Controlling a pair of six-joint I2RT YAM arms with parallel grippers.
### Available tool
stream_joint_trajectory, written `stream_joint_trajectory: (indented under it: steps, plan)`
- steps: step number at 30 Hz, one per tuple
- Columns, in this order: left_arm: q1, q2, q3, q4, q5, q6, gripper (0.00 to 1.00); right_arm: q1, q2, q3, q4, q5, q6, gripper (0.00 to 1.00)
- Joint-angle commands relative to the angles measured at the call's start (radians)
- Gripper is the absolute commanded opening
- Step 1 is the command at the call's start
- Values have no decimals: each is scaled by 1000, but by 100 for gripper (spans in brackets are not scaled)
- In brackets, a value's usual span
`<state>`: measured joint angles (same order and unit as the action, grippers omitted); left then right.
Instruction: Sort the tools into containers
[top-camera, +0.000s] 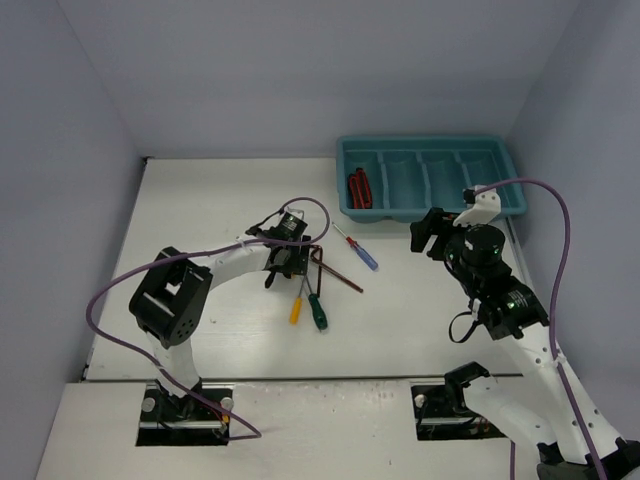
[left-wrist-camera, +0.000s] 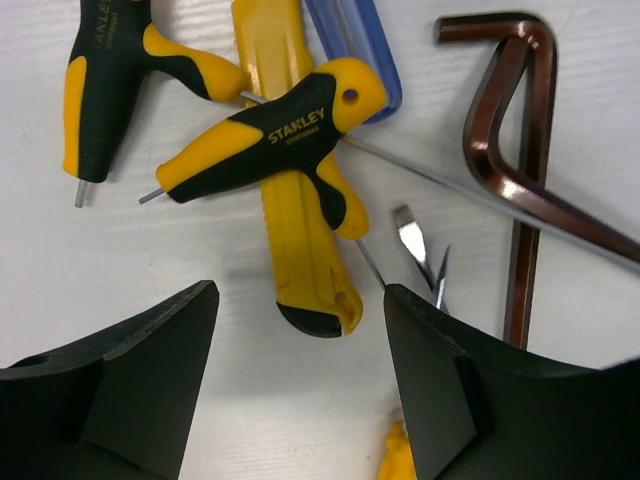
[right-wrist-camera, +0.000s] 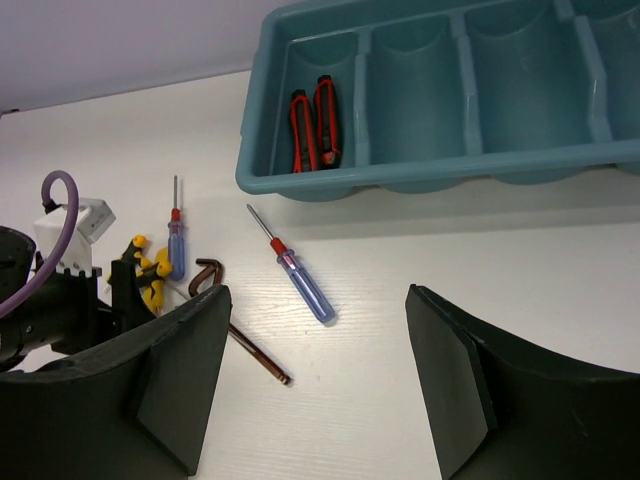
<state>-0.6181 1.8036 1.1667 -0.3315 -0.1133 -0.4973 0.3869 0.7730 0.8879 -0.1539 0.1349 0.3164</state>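
White tabletop (top-camera: 200, 210), pale walls (top-camera: 300, 70) on three sides. Your teal tray (top-camera: 432, 143) sits at the far right of the table, its four compartments side by side. Two red-and-black utility knives lie lengthwise in the leftmost compartment. Between tray and pile, alone on the table, lies a blue screwdriver (top-camera: 361, 251), tip toward the tray. Your left gripper (top-camera: 281, 262) hangs over the pile at mid-table, jaws apart and grasping nothing. Its wrist view shows two yellow-black T-handles (left-wrist-camera: 268, 135), one lying across a long yellow handle (left-wrist-camera: 295, 240) whose black end points toward the fingers (left-wrist-camera: 150, 360). Right of these lie two brown hex keys (left-wrist-camera: 522, 150), the long arm of one crossing a thin steel shaft. A second blue screwdriver (right-wrist-camera: 176, 243) lies beside the pile on its far side. On the near side of the pile you have a yellow screwdriver (top-camera: 296, 311) and a green screwdriver (top-camera: 318, 313), handles toward the arm bases, just beside each other. Your right gripper (top-camera: 431, 236) is raised over the table just in front of the tray, jaws spread and empty. Its camera looks across the lone blue screwdriver toward the tray's left compartments.
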Motion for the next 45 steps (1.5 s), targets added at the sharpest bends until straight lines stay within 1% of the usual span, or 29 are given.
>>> stream_joint_trajectory:
  steps: [1,6,9,13,14,19,23,26,31,40,45]
  plan:
    - [9,21,63,11,-14,4,65,-2,32,20,47,28,-6,68]
    - [10,44,61,1,-23,-9,64,-2,27,14,45,32,-7,68]
    - [11,41,51,-5,-22,-13,61,-3,22,10,45,31,-7,68]
    - [11,-8,25,9,-20,-1,60,-2,14,-2,43,31,-7,68]
    - [11,-30,20,14,-21,8,60,-2,13,-4,43,30,-6,68]
    - [11,-139,32,6,-27,62,73,-2,11,-7,43,25,-2,68]
    - [11,-235,41,2,-49,80,74,-3,9,-7,43,22,-1,68]
    - [11,-264,39,6,-60,86,74,-2,9,-7,43,20,0,68]
    - [10,-210,43,-31,-50,87,69,-2,7,-7,43,15,6,68]
    - [9,-168,-41,11,-57,83,69,-2,-32,-29,36,8,26,68]
    - [11,-152,-53,31,-42,87,69,-2,-48,-38,30,5,38,68]
